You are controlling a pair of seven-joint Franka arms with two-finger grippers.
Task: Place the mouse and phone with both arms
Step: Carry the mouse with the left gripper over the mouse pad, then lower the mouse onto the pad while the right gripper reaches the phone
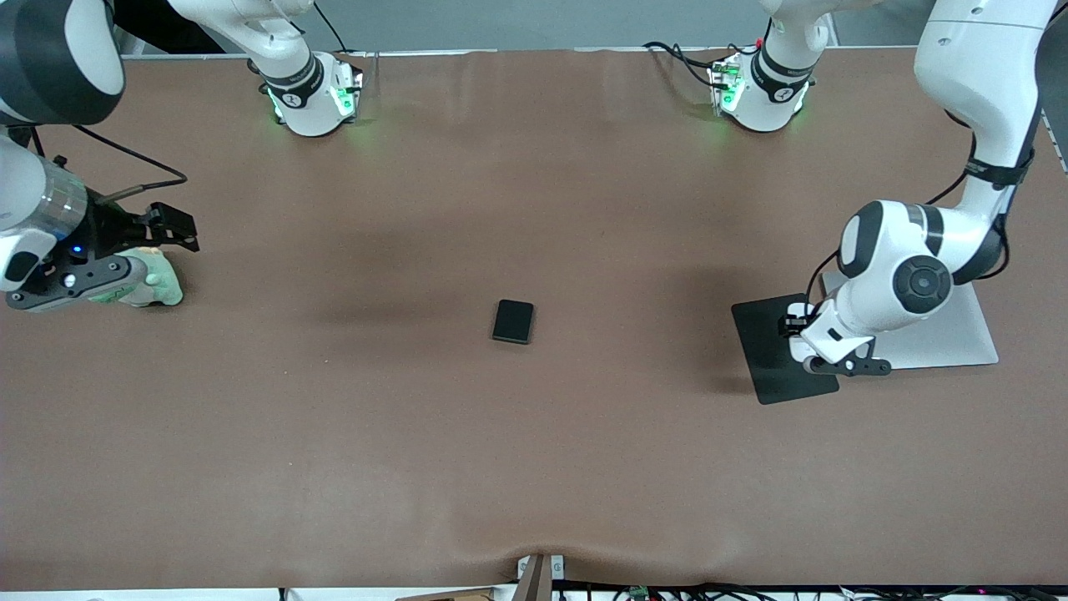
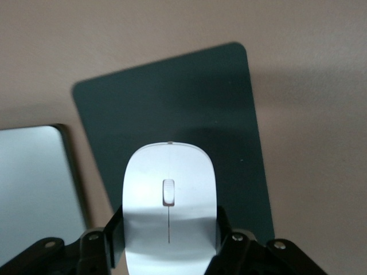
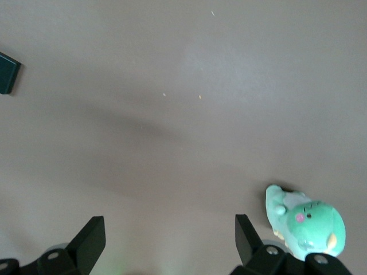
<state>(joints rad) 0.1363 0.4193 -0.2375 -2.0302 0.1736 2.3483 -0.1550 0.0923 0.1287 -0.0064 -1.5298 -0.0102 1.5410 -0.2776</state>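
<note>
Neither object is set down for good yet, as far as the views show; the small white oval computer mouse, with a thin grey line down its middle, is clamped between the black fingers of the left gripper and hangs over the large flat black mouse pad, which lies beside a pale grey rounded-corner slab at the left arm's end of the table; whether the mouse touches the pad cannot be told (the left wrist view looks straight down on it). So the mouse seems close to its spot, with only lowering and release left; the small black rounded-corner phone lies alone on the brown table near its middle, untouched, and that half of the job looks wholly undone. The right gripper has its fingers spread wide with nothing between them; it is moving above bare table next to a green plush toy, well apart from the phone.
</note>
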